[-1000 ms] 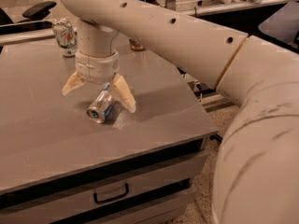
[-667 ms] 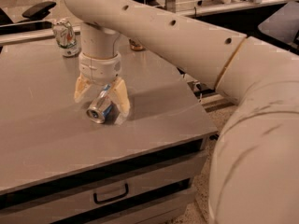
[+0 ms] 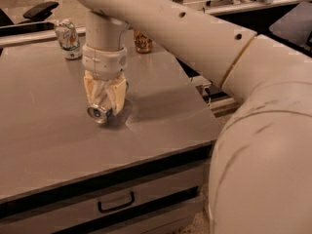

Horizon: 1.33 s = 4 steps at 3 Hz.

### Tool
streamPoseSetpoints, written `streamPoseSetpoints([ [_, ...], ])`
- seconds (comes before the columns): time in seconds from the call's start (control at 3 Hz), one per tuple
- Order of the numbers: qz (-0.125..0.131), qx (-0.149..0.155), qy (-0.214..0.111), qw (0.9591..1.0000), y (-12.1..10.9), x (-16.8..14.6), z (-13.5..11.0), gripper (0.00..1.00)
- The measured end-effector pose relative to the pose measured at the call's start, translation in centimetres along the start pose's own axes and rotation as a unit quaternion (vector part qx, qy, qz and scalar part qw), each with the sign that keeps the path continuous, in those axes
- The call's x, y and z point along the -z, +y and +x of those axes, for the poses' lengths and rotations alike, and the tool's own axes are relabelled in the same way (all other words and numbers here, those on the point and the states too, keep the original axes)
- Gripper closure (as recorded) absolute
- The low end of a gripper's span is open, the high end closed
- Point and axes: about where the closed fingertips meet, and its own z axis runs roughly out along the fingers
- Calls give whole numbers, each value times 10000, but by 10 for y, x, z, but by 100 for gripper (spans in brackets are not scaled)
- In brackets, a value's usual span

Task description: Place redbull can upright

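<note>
The redbull can [image 3: 101, 112] lies on its side on the grey table [image 3: 48, 130], its shiny silver end facing the front left. My gripper [image 3: 105, 99] comes straight down from the arm above and is shut on the can, with one cream finger [image 3: 91, 89] on each side of it. Most of the can's blue body is hidden between the fingers. The can still rests on or just above the tabletop.
A white-and-green can [image 3: 68, 39] stands upright at the table's back left. An orange-brown can [image 3: 143, 42] stands at the back, partly behind my arm. The table's right edge [image 3: 204, 106] is close by; drawers [image 3: 117, 201] sit below the front edge.
My fingers were spread wide over the can a second ago; they have come together and now grip it. The can has stayed in about the same spot.
</note>
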Motion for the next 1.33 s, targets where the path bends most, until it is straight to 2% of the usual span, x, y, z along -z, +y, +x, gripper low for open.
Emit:
streamPoseSetpoints([
  [0.33, 676, -297, -311, 9968, -15, 49, -2, 93],
  [0.67, 1771, -1046, -1440, 9680, -28, 64, -8, 100],
  [1.0, 2652, -1581, -2456, 9189, -23, 69, -15, 100],
  [1.33, 3546, -2084, -3258, 8513, -5, 89, -17, 100],
])
